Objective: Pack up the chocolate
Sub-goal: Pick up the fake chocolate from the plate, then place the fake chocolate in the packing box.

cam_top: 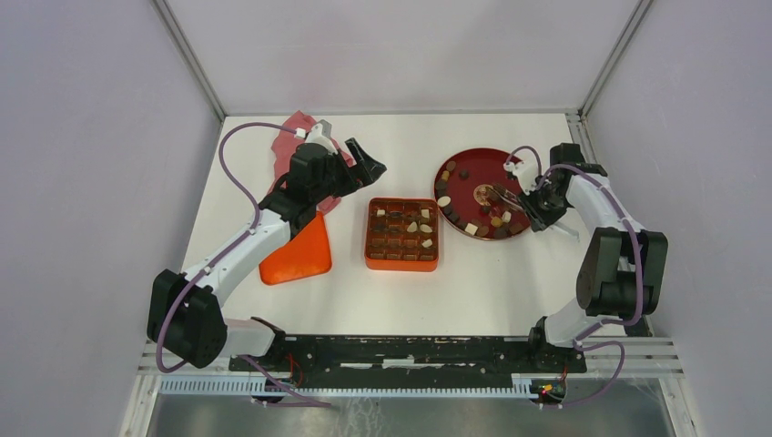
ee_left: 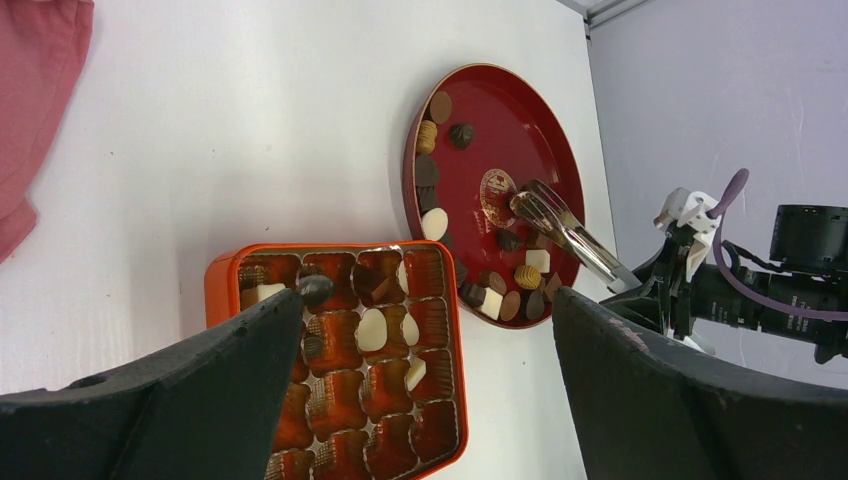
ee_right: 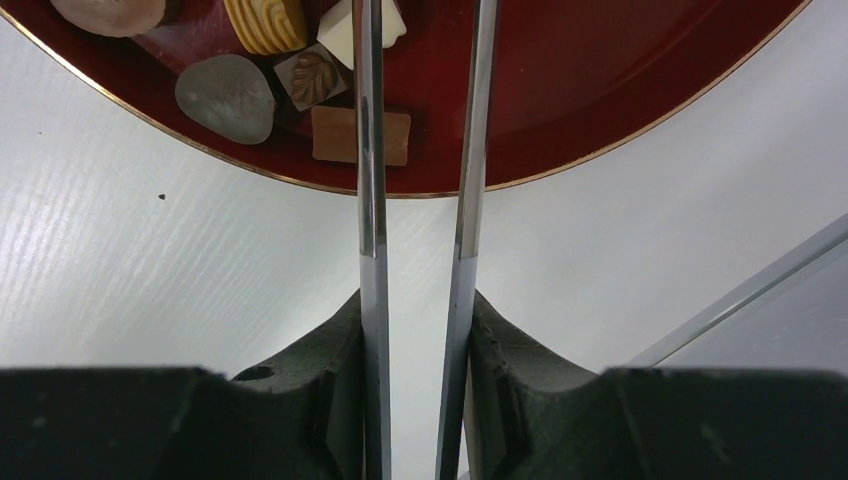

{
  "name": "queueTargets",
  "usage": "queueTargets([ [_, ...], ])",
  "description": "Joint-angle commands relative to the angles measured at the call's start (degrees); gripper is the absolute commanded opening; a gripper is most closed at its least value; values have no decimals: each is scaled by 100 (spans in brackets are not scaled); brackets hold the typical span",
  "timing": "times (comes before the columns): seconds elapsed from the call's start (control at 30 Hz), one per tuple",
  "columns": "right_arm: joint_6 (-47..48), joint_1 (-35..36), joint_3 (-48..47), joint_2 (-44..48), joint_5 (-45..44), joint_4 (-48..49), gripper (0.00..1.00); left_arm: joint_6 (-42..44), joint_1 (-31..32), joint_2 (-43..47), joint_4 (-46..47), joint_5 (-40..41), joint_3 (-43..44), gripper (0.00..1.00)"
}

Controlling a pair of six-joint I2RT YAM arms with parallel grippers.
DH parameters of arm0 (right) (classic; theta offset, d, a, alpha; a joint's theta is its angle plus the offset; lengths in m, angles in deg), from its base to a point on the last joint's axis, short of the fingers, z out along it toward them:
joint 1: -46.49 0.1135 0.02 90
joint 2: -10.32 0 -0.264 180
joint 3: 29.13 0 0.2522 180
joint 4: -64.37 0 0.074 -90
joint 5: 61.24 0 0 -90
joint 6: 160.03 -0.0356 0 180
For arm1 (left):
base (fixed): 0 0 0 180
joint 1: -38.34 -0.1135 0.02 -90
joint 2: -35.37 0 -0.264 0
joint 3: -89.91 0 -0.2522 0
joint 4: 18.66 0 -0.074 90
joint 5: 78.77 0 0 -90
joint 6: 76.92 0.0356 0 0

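The orange gridded box [cam_top: 401,265] lies mid-table, with a few chocolates [cam_top: 412,226] in its cells; they also show in the left wrist view [ee_left: 372,328]. The dark red plate [cam_top: 487,164] to its right holds several chocolates [cam_top: 496,221], also seen in the right wrist view [ee_right: 225,97]. My left gripper [cam_top: 362,159] is open and empty, hovering up-left of the box [ee_left: 222,280]. My right gripper [cam_top: 537,196] is shut on metal tongs [cam_top: 499,196] that reach over the plate. The tong arms [ee_right: 368,150] stand apart, and their tips are cut off in the right wrist view.
The orange box lid [cam_top: 300,250] lies left of the box, partly under my left arm. A pink-red cloth [cam_top: 296,137] lies at the back left. Grey walls close in the table on three sides.
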Motion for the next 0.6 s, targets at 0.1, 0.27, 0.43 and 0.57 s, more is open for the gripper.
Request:
queueTargets([
  [0.1,-243,22,-410,256,675,-88,15,-90,-9,33,207,11,60,99],
  [0.27,-257,22,-308,440,1254,-49,12,-30,-1,43,114,41,64,99],
  [0.43,41,254,-10,939,2059,70,11,95,-7,17,-58,111,93,99],
  [0.57,121,742,401,1303,2594,278,11,194,-9,-27,-198,154,137,99],
])
